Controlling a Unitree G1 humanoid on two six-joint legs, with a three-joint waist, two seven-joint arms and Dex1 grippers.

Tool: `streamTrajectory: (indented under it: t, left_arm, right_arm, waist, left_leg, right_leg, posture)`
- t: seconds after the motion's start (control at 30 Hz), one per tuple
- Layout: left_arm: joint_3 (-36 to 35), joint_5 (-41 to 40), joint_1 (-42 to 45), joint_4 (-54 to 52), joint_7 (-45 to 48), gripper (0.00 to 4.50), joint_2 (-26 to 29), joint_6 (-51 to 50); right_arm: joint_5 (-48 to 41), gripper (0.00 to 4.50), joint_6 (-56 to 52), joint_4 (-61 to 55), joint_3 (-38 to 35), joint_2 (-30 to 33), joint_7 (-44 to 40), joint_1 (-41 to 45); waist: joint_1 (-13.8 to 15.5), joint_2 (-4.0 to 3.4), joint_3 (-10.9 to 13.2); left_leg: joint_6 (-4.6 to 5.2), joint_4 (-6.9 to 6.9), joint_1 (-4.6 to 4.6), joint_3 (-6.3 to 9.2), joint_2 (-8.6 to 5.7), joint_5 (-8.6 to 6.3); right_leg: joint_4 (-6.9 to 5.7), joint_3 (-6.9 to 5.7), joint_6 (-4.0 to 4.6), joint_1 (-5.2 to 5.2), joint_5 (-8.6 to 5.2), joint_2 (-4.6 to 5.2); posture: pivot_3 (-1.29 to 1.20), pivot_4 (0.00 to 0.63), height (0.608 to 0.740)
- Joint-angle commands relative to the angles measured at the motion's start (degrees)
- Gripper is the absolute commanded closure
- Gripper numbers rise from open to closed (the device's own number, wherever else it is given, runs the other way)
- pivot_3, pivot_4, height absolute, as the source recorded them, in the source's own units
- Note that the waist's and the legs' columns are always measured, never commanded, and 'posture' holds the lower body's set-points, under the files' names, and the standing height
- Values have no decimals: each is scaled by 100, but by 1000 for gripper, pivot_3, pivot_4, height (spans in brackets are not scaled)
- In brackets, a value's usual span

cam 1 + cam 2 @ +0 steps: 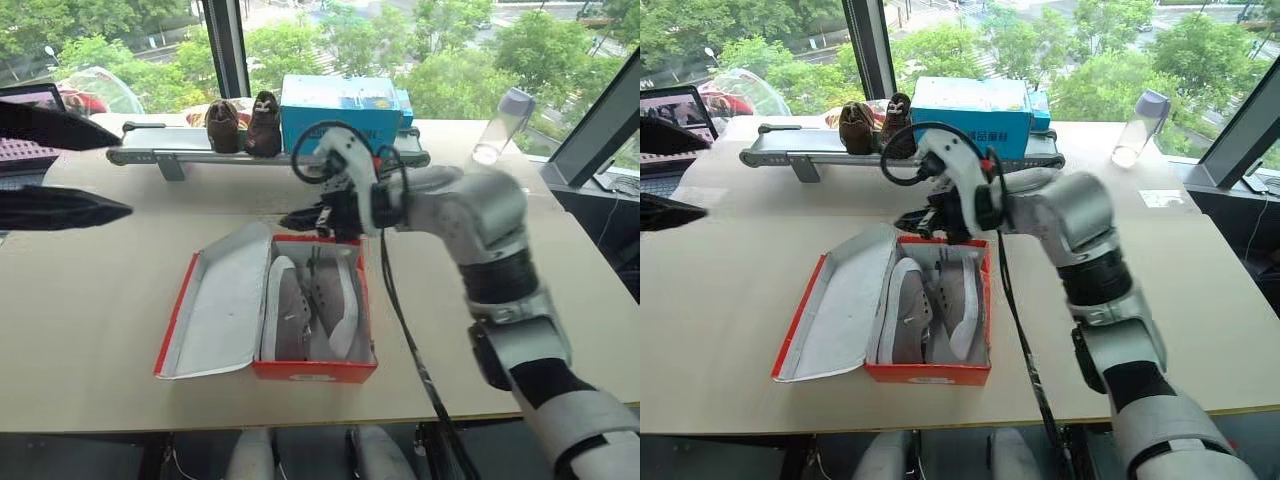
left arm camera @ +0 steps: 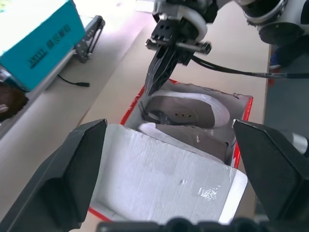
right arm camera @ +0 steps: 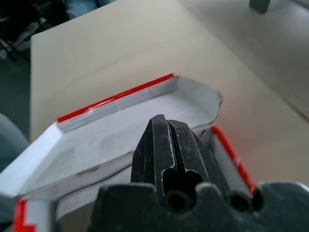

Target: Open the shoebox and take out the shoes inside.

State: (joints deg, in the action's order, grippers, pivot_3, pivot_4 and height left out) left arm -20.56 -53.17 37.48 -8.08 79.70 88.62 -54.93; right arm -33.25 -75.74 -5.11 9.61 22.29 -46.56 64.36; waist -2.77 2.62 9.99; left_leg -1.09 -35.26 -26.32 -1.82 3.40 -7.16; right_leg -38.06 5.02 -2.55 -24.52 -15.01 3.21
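Shoebox point(image 1: 262, 368) mid-frame lies open exposing shoes point(image 1: 312, 305); pinched-shut empty right gripper point(image 1: 300, 218) above its far rim, wide-open left gripper point(image 1: 60, 168) upper left waits.

**Four views on one open box**

The two head views look forward and down over the surface point(image 1: 90, 330); both show the open shoebox point(image 1: 300, 370) near the centre, with the blue box point(image 1: 970, 115) at 12 o'clock behind it. The left wrist view looks from close range across the lid toward the shoes point(image 2: 193, 113) and the right gripper point(image 2: 157, 84). The right wrist view is very near, looking over the white lid.
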Motion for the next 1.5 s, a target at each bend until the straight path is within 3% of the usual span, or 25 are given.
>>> streamTrajectory:
  t: [0.03,0.27,0.43,0.57,0.8,0.97,1.33,1.5]
  left_arm:
    - [360,337,-17,24,190,0,-90,501]
    - [1282,901,545,292,338,0,-666,1023]
    - [1351,1024,570,232,372,0,-820,964]
    - [1212,1057,428,191,376,0,-811,901]
    - [908,970,124,-19,246,0,-825,768]
    - [594,906,-197,-214,137,0,-846,653]
    - [87,731,-742,-573,-103,0,-953,472]
    - [162,713,-730,-556,-146,0,-1002,520]
  right_arm:
    - [-314,3763,-742,-423,-286,294,105,84]
    - [-320,1348,-1457,-202,-381,349,559,-301]
    - [-167,1348,-1350,536,-473,302,778,-394]
    - [-44,86,-1216,1093,-461,391,816,-250]
    - [122,86,-1028,1708,-336,382,889,-108]
    - [543,86,-537,1800,208,581,927,-159]
    - [983,86,-584,920,1234,1001,1049,-204]
    - [1152,86,-669,823,1361,815,1285,-306]
  waist:
    - [4,0,0]
    - [29,2,-1]
    - [13,2,0]
    - [21,2,0]
    - [19,2,0]
    - [27,2,0]
    - [46,2,0]
    - [53,3,0]
  left_leg:
    - [0,0,0,-1,0,0]
    - [0,0,-2,-2,1,0]
    - [1,-2,-7,-1,-1,0]
    - [1,-2,-8,-1,1,0]
    - [1,-2,-8,0,2,0]
    - [1,-2,-8,1,1,0]
    - [0,-3,-8,0,3,0]
    - [0,-3,-8,0,3,0]
  right_leg:
    - [-2,0,2,-1,-1,0]
    - [-1,0,5,-3,-2,-3]
    - [-1,3,5,-8,-2,-3]
    - [-2,3,5,-9,-2,-6]
    - [-1,3,4,-7,-2,-7]
    - [0,3,4,-6,-3,-6]
    - [1,0,4,-4,-3,-5]
    - [1,0,4,-3,-3,-4]
  posture:
    - [0,150,740]
    - [0,150,740]
    - [0,150,740]
    - [0,150,740]
    - [0,150,740]
    - [0,150,740]
    - [0,150,740]
    - [0,150,740]
